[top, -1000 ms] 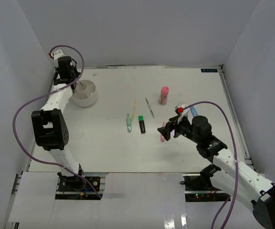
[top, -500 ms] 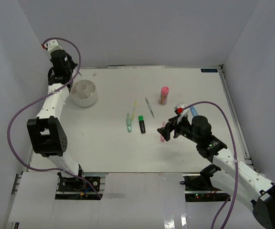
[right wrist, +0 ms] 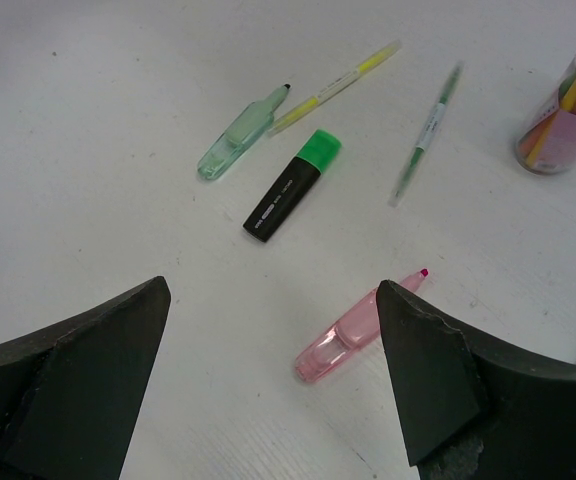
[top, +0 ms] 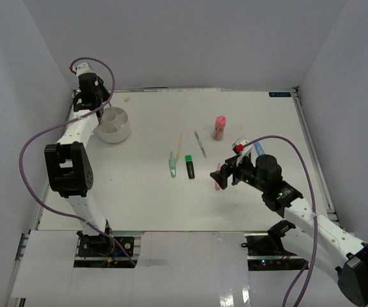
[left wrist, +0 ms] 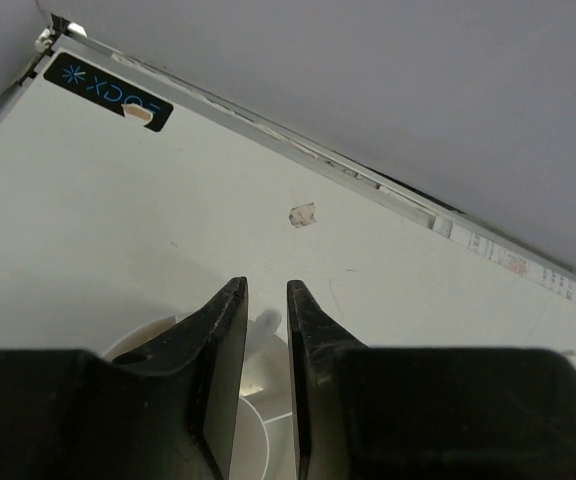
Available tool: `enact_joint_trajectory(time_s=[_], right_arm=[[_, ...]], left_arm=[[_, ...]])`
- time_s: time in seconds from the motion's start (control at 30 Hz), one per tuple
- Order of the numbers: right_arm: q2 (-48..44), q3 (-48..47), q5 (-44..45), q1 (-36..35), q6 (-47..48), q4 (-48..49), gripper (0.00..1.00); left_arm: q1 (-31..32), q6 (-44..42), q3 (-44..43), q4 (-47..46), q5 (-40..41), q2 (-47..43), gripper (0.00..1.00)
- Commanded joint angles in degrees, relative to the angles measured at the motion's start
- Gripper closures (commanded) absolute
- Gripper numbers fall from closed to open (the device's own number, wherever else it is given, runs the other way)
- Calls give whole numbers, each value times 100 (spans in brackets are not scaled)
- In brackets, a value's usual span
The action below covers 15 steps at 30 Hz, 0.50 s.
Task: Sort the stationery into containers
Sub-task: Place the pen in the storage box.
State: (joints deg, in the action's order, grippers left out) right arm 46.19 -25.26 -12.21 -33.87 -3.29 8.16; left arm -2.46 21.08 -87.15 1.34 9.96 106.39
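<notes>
Table (top: 139,192): white, flat, matte surface
Back wall (top: 190,38): plain pale grey
Side walls (top: 11,96): same grey, standing at the left and right of the table
Label (left wrist: 108,88): black with blue print, in a far table corner
Light: even, soft shadows

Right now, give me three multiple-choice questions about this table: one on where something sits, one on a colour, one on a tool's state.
1. Where on the table is the white cup?
A) centre
B) far left
C) near right

2. What colour is the black marker cap?
A) red
B) blue
C) green

3. How is the right tool?
A) wide open over the pink marker
B) shut on the pink marker
C) shut, holding nothing

Answers:
1 B, it stands at the far-left side.
2 C, the cap is bright green.
3 A, its fingers stand wide apart and the marker lies untouched below.
</notes>
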Motion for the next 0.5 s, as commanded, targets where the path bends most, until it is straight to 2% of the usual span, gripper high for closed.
enact_joint_trajectory(time_s=[0.0,0.27,0.47], right_arm=[[4,-14,-80,-6,92,326,10],[39,-6,-80,-6,100,335,10],[135,-75,-220,-6,188,283,10]], left_arm=[[0,89,-126,-55,-187,39,67],[0,80,-65,-47,-108,286,66],[8,45,-12,15,-20,5,61]])
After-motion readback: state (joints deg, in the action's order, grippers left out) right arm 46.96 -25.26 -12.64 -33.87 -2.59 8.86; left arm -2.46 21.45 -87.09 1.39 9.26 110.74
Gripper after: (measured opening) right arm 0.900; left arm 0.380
